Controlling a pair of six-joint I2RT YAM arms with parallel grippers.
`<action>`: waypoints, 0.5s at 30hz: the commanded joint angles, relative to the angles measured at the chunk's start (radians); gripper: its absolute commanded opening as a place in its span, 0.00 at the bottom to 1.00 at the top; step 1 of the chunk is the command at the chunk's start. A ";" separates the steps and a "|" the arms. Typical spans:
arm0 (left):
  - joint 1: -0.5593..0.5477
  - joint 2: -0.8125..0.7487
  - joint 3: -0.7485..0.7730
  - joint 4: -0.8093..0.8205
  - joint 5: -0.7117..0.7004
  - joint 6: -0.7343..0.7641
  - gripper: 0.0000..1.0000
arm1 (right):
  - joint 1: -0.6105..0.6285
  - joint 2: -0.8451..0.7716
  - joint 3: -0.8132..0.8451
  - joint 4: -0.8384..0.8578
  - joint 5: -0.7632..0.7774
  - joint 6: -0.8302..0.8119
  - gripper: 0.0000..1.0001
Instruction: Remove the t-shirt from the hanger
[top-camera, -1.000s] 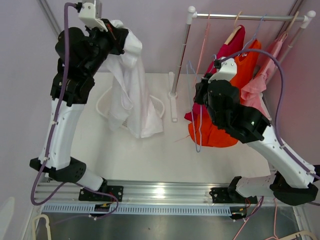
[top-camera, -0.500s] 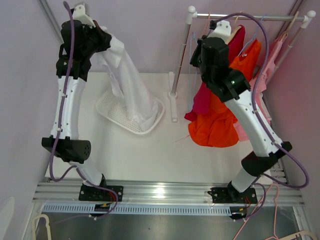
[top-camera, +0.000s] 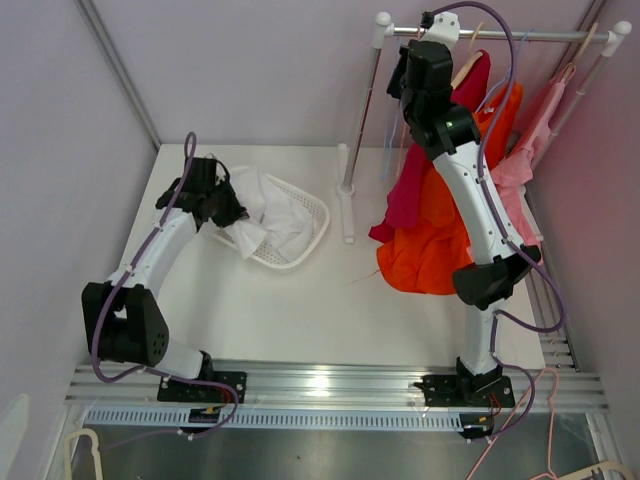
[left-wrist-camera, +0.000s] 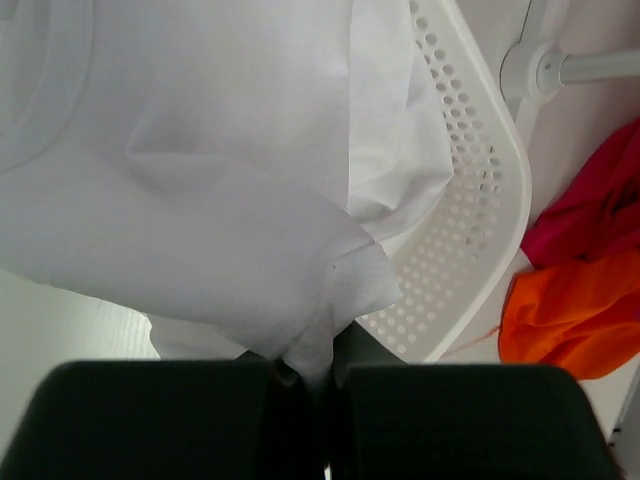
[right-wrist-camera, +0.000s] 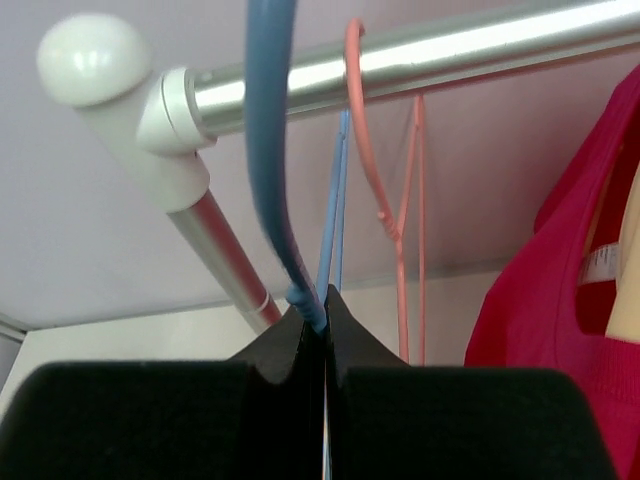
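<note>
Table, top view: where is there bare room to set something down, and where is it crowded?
Bare: the wide near strip of table, between the basket and the near edge, left of the orange shirt. Crowded: the basket, full of t-shirt, and the right side, where clothes hang from the rack.

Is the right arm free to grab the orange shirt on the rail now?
Probably not yet: the right gripper is shut on the blue wire hanger; the orange shirt hangs farther right, beyond the red one.

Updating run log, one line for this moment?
left gripper: shut on t-shirt, in basket | right gripper: shut on blue hanger, at rail
</note>
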 joint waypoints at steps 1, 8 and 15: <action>0.009 -0.012 -0.027 0.092 0.090 -0.096 0.01 | -0.021 -0.014 -0.016 0.155 -0.053 -0.044 0.00; 0.018 0.211 0.048 0.083 0.210 -0.102 0.01 | -0.027 0.000 -0.038 0.248 -0.077 -0.128 0.00; 0.024 0.379 0.121 0.098 0.375 -0.142 0.01 | -0.046 0.085 0.040 0.269 -0.116 -0.137 0.00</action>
